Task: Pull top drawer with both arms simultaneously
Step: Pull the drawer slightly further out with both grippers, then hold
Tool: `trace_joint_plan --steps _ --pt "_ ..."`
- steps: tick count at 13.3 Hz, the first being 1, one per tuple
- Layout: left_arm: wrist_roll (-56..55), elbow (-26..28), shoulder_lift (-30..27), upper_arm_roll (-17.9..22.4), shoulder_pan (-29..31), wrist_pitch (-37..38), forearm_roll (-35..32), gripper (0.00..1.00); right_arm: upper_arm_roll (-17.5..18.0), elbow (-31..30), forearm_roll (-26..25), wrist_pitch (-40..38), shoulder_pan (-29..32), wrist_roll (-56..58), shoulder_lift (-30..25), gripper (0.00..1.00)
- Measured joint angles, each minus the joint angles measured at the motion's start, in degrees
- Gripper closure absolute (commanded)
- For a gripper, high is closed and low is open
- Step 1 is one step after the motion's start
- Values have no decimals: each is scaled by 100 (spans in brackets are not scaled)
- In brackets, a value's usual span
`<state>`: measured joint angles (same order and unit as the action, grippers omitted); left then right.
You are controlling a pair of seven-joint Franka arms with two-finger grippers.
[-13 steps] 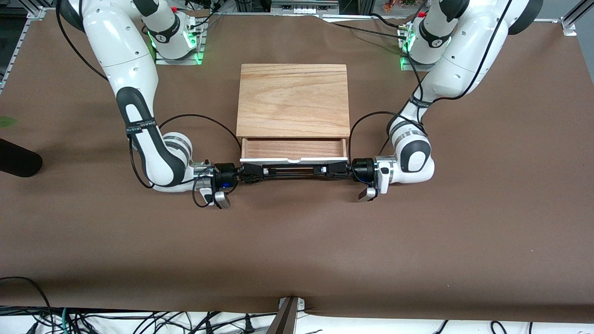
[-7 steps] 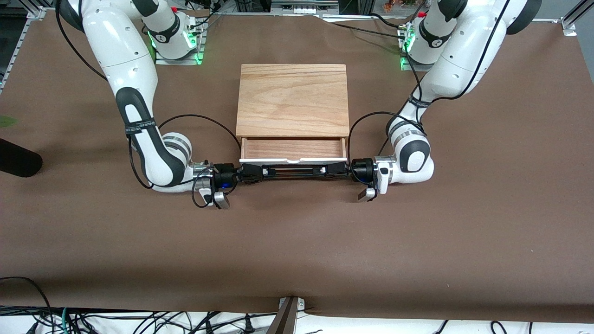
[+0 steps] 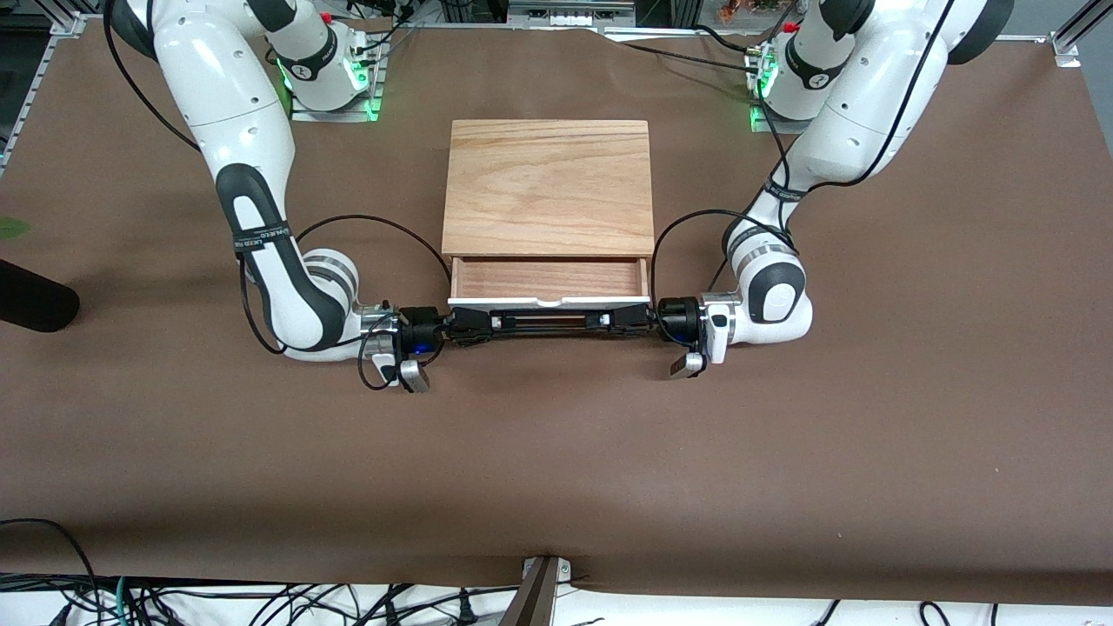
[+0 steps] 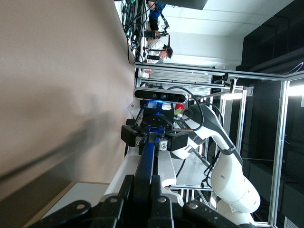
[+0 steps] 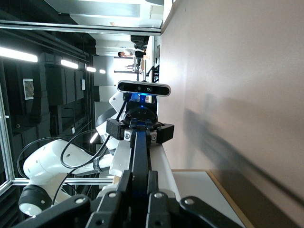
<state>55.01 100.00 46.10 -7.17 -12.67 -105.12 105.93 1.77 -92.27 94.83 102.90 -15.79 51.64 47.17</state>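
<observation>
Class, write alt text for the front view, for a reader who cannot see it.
Two white robot arms grip the black bar handle of a partly open top drawer, the right pincer at one end and the left pincer at the other, both shut on it. The drawer juts from a light-oak cabinet on a brown table.

Shallow top drawer with white front panel [image 3: 549,301] and reddish-brown wood interior: partly pulled out toward the front camera. Long black wire bar handle [image 3: 549,320]: clamped at both ends by black two-finger grippers of the white jointed arms, left gripper [image 3: 628,320], right gripper [image 3: 474,325].
</observation>
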Motion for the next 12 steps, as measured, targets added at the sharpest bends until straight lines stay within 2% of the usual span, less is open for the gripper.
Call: trace_joint_plan --steps 12 --pt "-78 -46 8 33 -32 -15 34 100 8 79 -9 -5 19 0 46 100"
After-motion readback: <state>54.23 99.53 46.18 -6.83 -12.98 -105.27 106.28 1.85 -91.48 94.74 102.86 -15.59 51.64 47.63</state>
